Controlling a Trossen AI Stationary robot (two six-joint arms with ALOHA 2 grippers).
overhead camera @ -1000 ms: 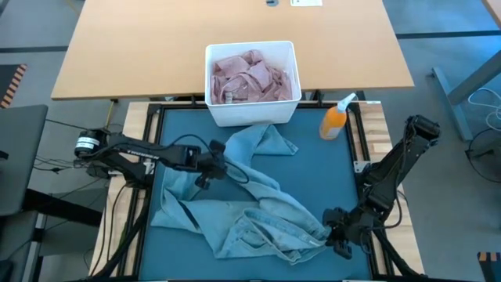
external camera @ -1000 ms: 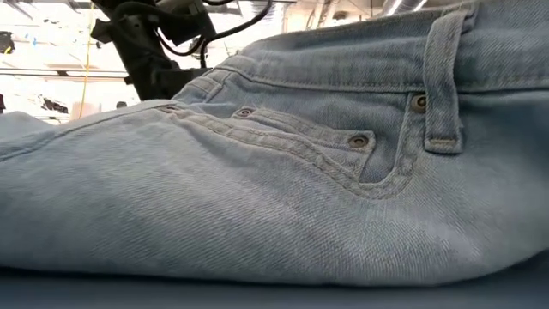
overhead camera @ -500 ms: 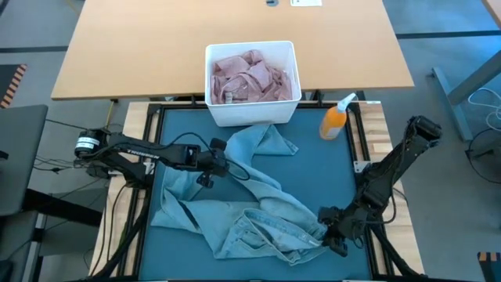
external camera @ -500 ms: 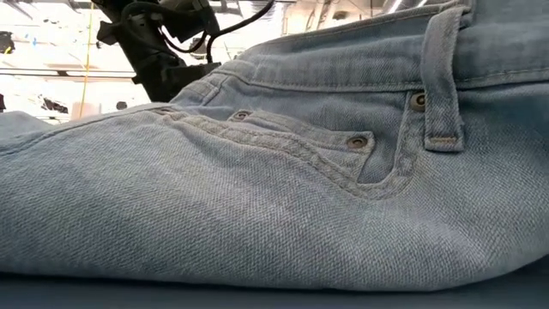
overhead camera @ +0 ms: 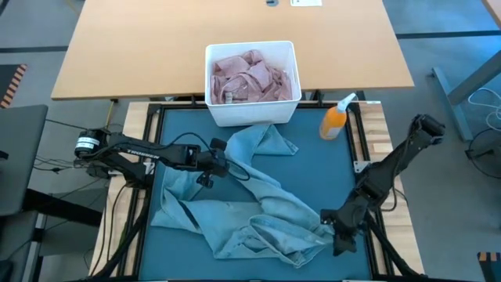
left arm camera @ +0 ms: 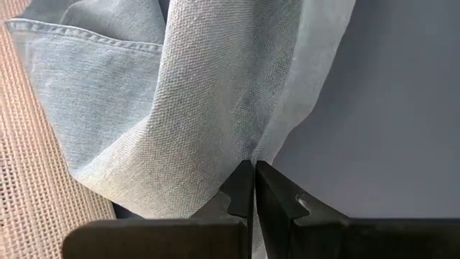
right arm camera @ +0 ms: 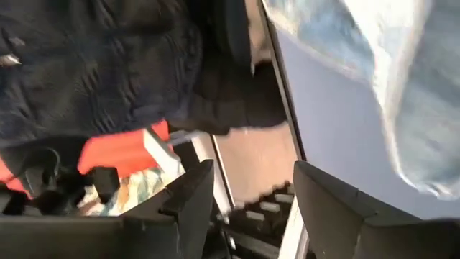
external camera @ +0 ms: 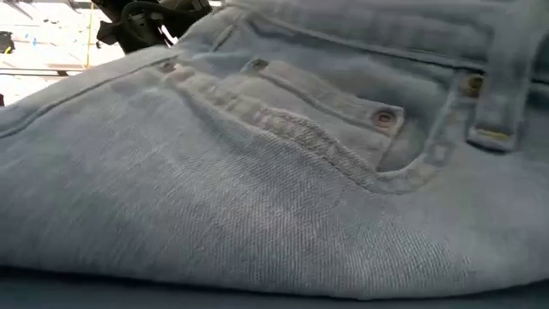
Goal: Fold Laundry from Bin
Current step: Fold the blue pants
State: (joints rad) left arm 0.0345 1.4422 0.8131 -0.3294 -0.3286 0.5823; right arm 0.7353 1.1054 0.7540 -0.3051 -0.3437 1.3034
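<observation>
Light blue denim jeans [overhead camera: 258, 215] lie crumpled across the teal mat [overhead camera: 325, 168], one leg reaching to the foot of the white bin [overhead camera: 252, 113]. Pink laundry [overhead camera: 250, 74] fills the bin. My left gripper [overhead camera: 213, 166] is shut on a leg of the jeans at the mat's left middle. My right gripper [overhead camera: 340, 237] stands open just right of the waistband end [overhead camera: 317, 235], near the mat's near right corner, with nothing between its fingers [right arm camera: 188, 198]. The low view is filled by the jeans' front pocket [external camera: 343, 129]. My left gripper pinches a fold of the jeans' leg [left arm camera: 248, 155] between its two shut fingers [left arm camera: 241, 191]. The fingers slant down from the table's left side. The denim spreads away from the fingertips over the mat [left arm camera: 388, 108], slack; how many layers are caught I cannot tell.
An orange spray bottle [overhead camera: 335, 119] stands at the mat's far right, beside the bin. A wooden table [overhead camera: 156, 47] lies beyond the bin. Bare mat shows right of the jeans [overhead camera: 337, 180].
My right gripper has turned at the wrist and risen a little beside the waistband, drawing slightly toward the near right corner. The waist part of the jeans has shifted: in the low view the pocket now sits higher and farther right.
</observation>
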